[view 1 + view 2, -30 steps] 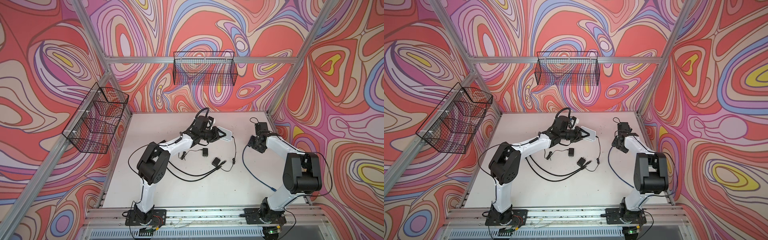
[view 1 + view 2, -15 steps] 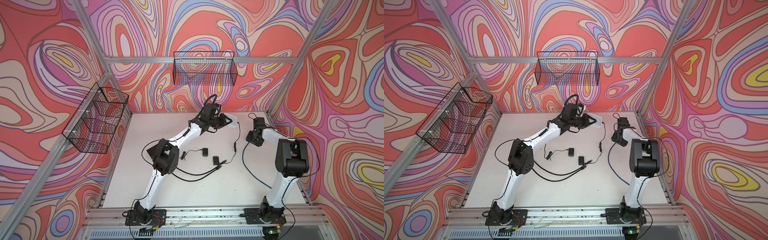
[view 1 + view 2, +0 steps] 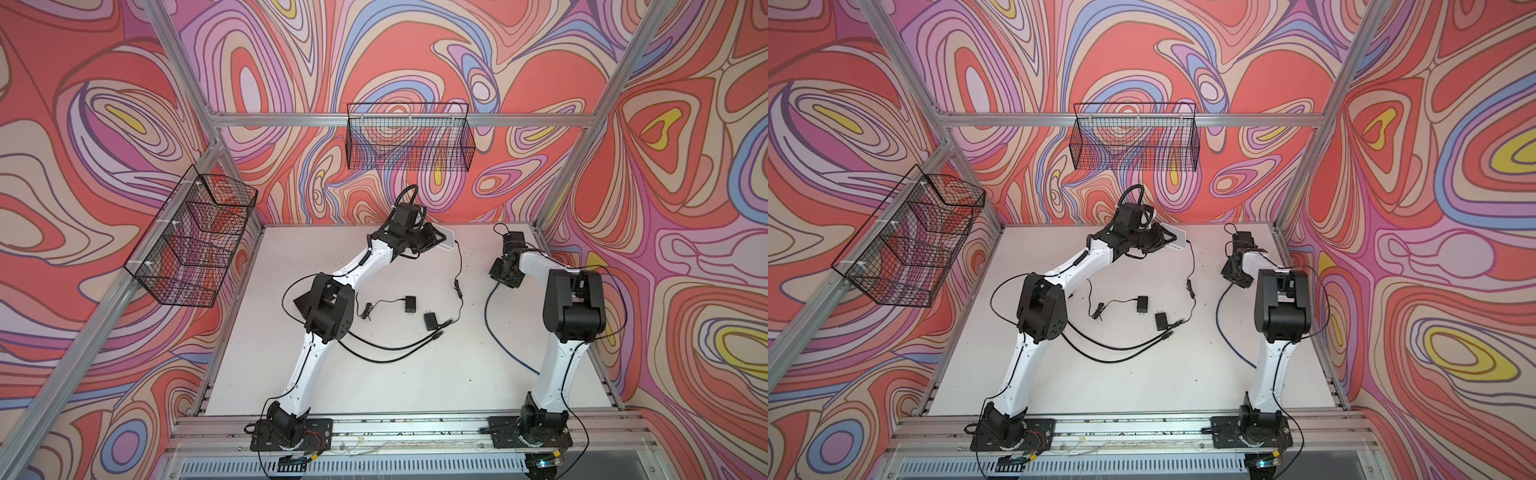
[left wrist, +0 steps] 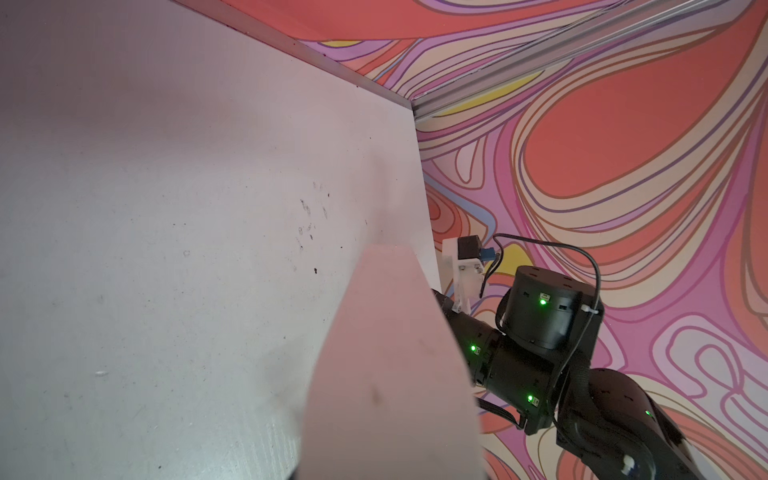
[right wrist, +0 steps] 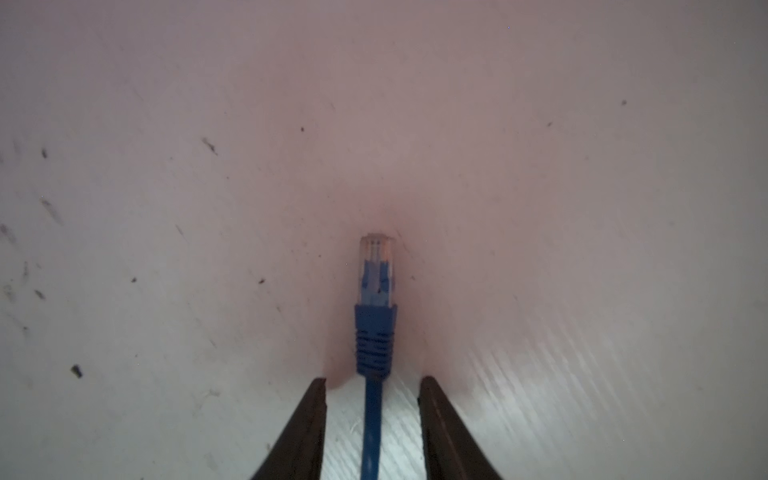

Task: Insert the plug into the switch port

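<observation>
The plug (image 5: 375,266) is clear and blue; its cable (image 5: 371,424) is blue also. The switch (image 3: 446,241) and the table (image 3: 415,374) are white. The walls (image 3: 395,62) carry red, pink and purple swirls.

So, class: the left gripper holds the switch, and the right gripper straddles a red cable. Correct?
No: the cable is blue, not red, as the right wrist view shows. The left gripper holds the switch and the right gripper straddles the cable.

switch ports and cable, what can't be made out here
- Ports on the white switch: too small in both top views; left wrist view shows only a blurred side.
- Far end of the blue cable: behind the right arm in both top views.
- Bases of the right fingers: cut off by the right wrist view's edge.
</observation>
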`<state>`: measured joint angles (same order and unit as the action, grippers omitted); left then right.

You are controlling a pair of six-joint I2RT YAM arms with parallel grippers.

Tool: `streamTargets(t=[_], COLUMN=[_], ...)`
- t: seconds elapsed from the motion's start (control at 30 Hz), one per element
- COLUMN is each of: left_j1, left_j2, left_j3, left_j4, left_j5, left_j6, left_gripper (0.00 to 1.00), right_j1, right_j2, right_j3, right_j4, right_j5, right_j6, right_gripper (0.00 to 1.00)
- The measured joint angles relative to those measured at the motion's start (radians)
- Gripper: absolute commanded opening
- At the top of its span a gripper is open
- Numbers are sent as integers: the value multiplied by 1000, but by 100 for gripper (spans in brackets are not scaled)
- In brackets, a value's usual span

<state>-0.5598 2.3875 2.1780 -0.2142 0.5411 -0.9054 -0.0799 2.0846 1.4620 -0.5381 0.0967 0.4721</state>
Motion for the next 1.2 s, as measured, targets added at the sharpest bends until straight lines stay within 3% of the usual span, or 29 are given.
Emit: streamTargets(t=[0.3, 1.03, 1.2], left_j1=[-3, -3, -3], left_j2=[-9, -32, -32], left_j3=[-136, -193, -193], left_j4=[28, 95, 100], left_j5=[9, 42, 46], left_j6=[3, -5, -8], left_gripper=[10, 10, 10], right_j1=[0, 0, 0], right_j2=[13, 21, 23], right_j3=[14, 8, 10], right_j4=[8, 34, 34], right_j5=[23, 86, 90], right_j6=[11, 4, -3], right_gripper=[31, 20, 8])
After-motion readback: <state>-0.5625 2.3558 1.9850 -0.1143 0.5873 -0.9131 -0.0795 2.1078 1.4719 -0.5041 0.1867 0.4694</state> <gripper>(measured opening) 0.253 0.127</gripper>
